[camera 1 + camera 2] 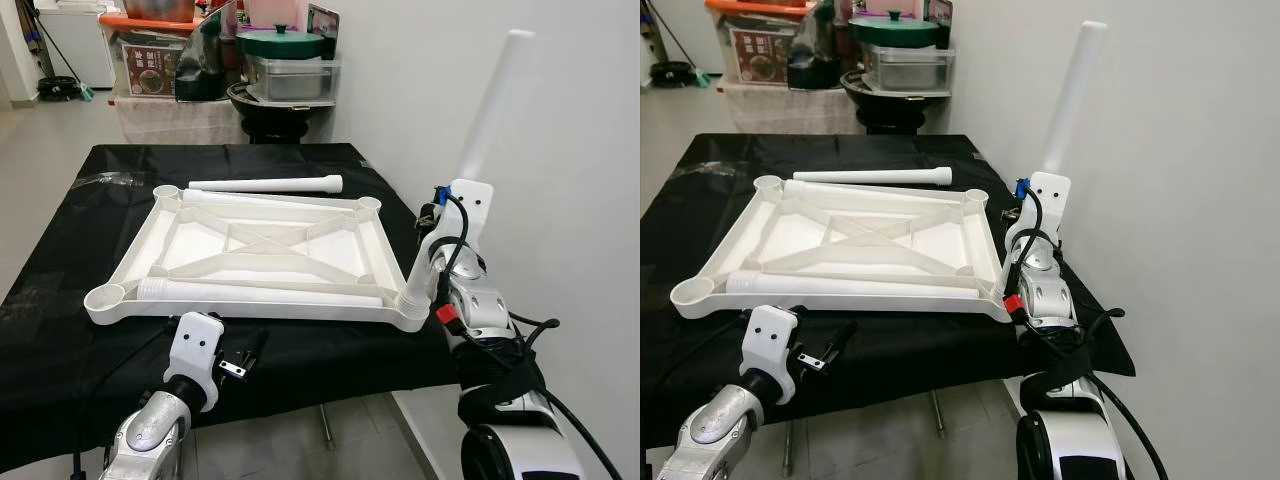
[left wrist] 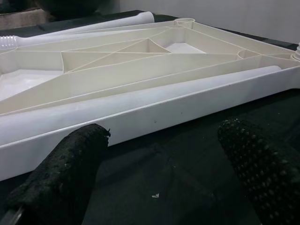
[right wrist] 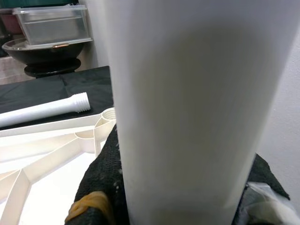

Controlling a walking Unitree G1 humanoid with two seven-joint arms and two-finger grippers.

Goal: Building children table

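Right hand (image 1: pixel 452 215) clamped on white leg (image 1: pixel 492 100), leg upright, threaded foot seated in near-right corner socket (image 1: pixel 412 305) of tabletop (image 1: pixel 250 255), likely being screwed in. Tabletop upside down on black-covered desk (image 1: pixel 60 340) so sockets face up. Spare leg (image 1: pixel 265 185) lies at tabletop's 12 o'clock, another inside near rim. Left hand (image 1: pixel 245 358) at 6 o'clock, fingers (image 2: pixel 61 173) spread wide, empty.

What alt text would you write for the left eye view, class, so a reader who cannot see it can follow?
The right tool holds a white table leg upright over the near right corner socket of an upturned white tabletop on a black-covered table. The left tool hovers open by the near edge; more legs lie on and behind the tabletop.
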